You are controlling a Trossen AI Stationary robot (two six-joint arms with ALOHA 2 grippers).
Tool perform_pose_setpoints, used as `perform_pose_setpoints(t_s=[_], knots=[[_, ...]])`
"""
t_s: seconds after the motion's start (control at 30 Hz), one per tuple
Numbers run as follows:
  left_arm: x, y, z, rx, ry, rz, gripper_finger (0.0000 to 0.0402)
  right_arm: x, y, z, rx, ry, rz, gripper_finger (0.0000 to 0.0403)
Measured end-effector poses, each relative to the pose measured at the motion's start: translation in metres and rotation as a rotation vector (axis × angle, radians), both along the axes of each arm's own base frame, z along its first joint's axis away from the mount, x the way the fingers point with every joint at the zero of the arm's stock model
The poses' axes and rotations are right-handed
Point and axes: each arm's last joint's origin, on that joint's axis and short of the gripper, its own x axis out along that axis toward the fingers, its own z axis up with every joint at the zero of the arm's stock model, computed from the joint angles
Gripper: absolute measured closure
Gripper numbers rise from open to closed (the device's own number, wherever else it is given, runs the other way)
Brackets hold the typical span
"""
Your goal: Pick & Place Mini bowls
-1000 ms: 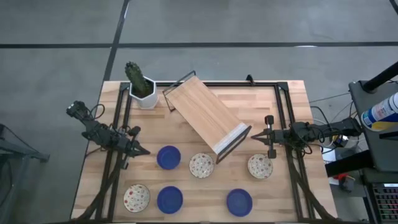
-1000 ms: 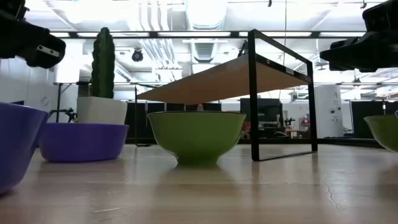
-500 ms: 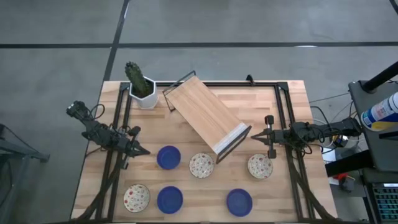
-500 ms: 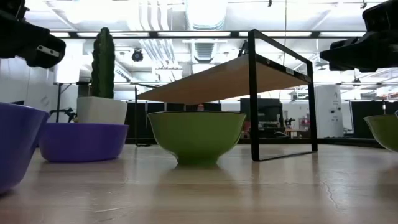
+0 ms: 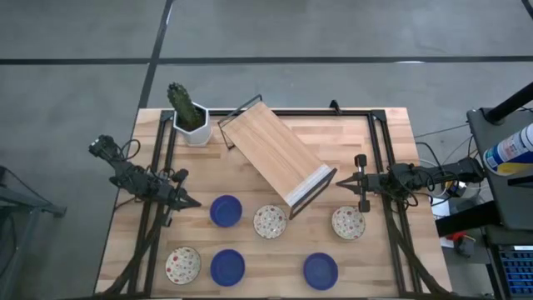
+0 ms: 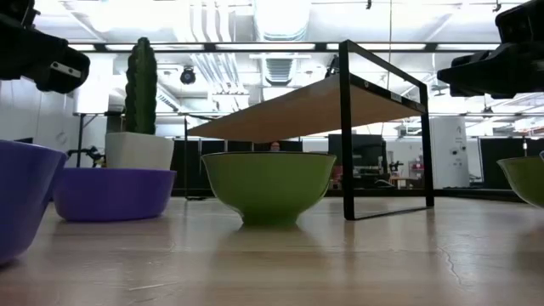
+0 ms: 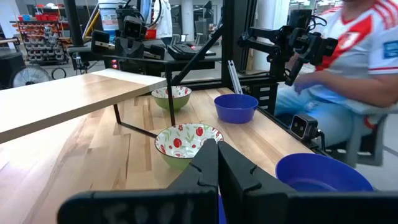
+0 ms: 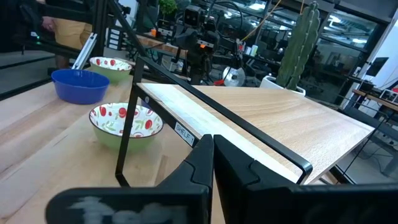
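Note:
Six mini bowls rest on their bases on the wooden table. Three are blue: one point(image 5: 226, 211) by my left gripper, two point(image 5: 227, 267) point(image 5: 321, 271) near the near edge. Three are cream with red-and-green speckles point(image 5: 270, 222) point(image 5: 348, 222) point(image 5: 183, 265); their outsides look green in the low view point(image 6: 268, 185). My left gripper point(image 5: 197, 202) hovers shut just left of the first blue bowl; its wrist view shows a speckled bowl point(image 7: 188, 142) ahead. My right gripper point(image 5: 339, 181) hovers shut above and beyond the right speckled bowl, beside the shelf's end.
A wooden shelf on a black frame point(image 5: 276, 158) stands diagonally across the middle of the table. A cactus in a white pot point(image 5: 190, 117) stands at the far left corner. Black rails point(image 5: 379, 158) run along the table's sides. A person in a red-and-white shirt point(image 7: 367, 56) sits beyond the table.

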Motion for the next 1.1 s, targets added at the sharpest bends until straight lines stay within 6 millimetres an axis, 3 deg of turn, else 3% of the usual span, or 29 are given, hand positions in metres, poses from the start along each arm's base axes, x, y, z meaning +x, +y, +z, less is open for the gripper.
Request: perform_pose_setpoints(t_s=[1.03,1.1], knots=[[0.0000,0.0000,0.0000,0.000,0.000,0.000,0.0401,0.0000,0.0000,0.0000,0.001,0.000,0.000,0.0394],[0.0000,0.0000,0.0000,0.000,0.000,0.000,0.0401,0.0000,0.0001,0.0000,0.059,0.002,0.000,0.0394]])
